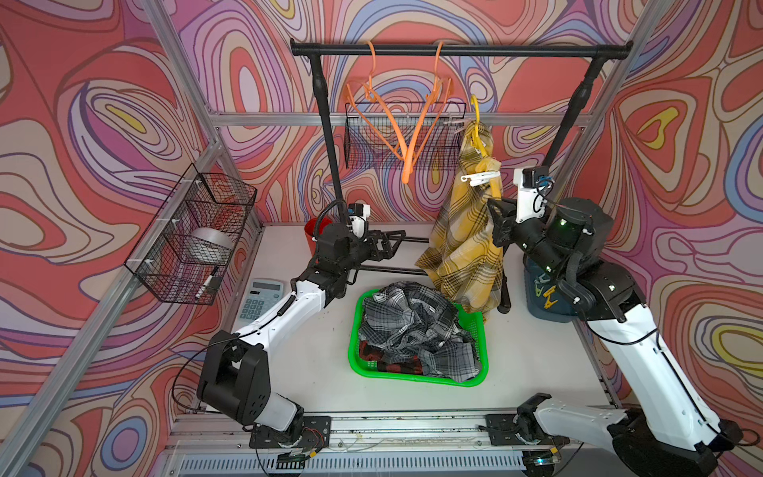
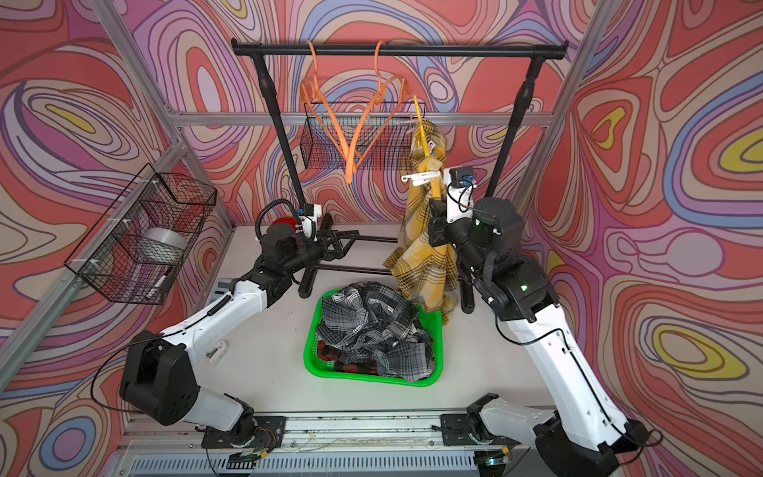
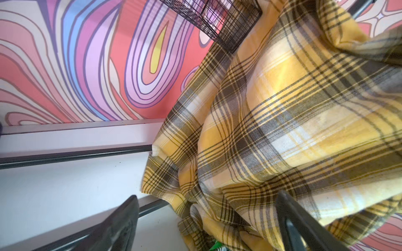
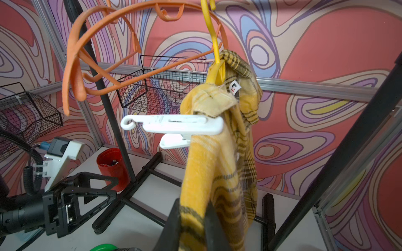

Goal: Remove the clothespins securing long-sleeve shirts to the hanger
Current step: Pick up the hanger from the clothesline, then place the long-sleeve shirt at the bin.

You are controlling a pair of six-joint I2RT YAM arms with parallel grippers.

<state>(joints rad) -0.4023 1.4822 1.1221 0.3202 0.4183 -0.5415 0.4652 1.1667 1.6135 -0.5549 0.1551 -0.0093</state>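
The yellow-and-black plaid shirt [image 1: 466, 247] is hanging on a yellow hanger [image 1: 476, 119] held up by the right jaws, clear of the black rail [image 1: 495, 51], over the far right part of the counter [image 1: 309, 371]. A white clothespin [image 4: 174, 125] is biting the cloth at the shoulder and sticking out sideways (its hooked tail is pointing toward the counter's left side). The right arm [image 1: 644, 355] is reaching in from the right edge, and the right jaws are clenching a fold of that shirt just below the clothespin. The left arm [image 1: 289, 305] is held up over the counter, and the left jaws are standing wide apart, holding nothing, aimed at the shirt's lower folds. Two bare orange hangers [image 1: 406, 136] are dangling from the rail. In the green basket [image 1: 477, 330] at the counter's middle, a grey plaid shirt [image 1: 413, 322] is lying crumpled over a red-and-black shirt [image 1: 396, 365]. Loose clothespins [image 1: 549, 298] are sitting in a dark bin [image 1: 530, 297] by the right edge.
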